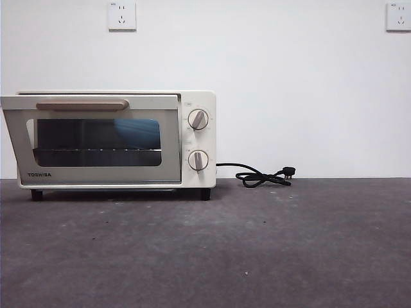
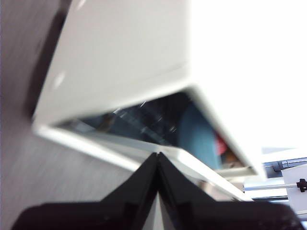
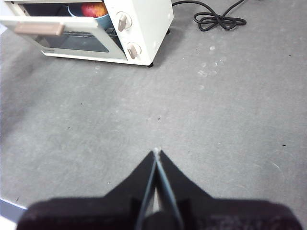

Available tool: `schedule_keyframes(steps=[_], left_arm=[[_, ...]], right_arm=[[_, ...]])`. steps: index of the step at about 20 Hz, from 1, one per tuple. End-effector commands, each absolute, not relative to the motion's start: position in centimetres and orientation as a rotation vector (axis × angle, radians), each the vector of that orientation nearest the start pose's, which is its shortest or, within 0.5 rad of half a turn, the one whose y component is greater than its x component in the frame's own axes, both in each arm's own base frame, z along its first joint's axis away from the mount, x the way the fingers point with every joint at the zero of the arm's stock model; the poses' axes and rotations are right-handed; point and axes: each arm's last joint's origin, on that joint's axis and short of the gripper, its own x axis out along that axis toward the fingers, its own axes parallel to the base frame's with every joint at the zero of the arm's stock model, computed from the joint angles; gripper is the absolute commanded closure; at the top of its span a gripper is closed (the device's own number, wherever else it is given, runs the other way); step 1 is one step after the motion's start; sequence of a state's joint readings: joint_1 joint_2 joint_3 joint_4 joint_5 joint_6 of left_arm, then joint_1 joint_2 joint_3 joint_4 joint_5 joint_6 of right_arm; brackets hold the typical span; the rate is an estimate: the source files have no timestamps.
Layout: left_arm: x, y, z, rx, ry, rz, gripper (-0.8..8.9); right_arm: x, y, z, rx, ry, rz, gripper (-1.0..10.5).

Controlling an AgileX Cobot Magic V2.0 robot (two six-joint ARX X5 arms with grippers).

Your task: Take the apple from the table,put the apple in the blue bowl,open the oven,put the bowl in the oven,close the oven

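Observation:
The cream oven (image 1: 200, 96) stands at the back left of the table (image 1: 257, 256). Its door (image 1: 173, 138) leans a little outward, ajar at the top, with the beige handle (image 1: 82, 104) on it. Inside, behind the glass, sits the blue bowl (image 1: 138, 133). In the right wrist view the apple (image 3: 94, 9) lies in the bowl (image 3: 103, 20) above the door's edge. My left gripper (image 2: 157, 155) is shut and empty, close to the rim of the ajar door (image 2: 144, 153); bowl (image 2: 199, 136) and apple (image 2: 220, 143) show through the gap. My right gripper (image 3: 156, 151) hangs shut and empty over bare table, far from the oven (image 3: 144, 24).
The oven's black cord (image 1: 263, 176) lies coiled on the table to the right of the oven, plug at its end. Two wall sockets (image 1: 122, 15) (image 1: 398, 16) sit high on the white wall. No arm shows in the front view.

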State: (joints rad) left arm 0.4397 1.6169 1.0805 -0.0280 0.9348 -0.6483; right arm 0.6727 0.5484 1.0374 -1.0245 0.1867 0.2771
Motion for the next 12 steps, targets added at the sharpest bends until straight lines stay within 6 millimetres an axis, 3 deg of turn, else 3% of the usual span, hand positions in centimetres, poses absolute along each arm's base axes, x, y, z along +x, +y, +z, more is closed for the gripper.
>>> schedule_keyframes(steps=[1, 7, 12], left_arm=[[32.7, 12.4, 25.9, -0.974, 0.573, -0.356, 8.21], [33.3, 11.6, 27.4, -0.97, 0.573, -0.455, 8.21], [32.3, 10.1, 28.0, -0.948, 0.636, -0.543, 8.21]], right_arm=[[5.5, 3.7, 35.8, 0.046, 0.554, 0.391, 9.6], [5.5, 3.7, 35.8, 0.046, 0.556, 0.38, 9.4], [5.5, 3.4, 35.5, 0.018, 0.567, 0.322, 9.4]])
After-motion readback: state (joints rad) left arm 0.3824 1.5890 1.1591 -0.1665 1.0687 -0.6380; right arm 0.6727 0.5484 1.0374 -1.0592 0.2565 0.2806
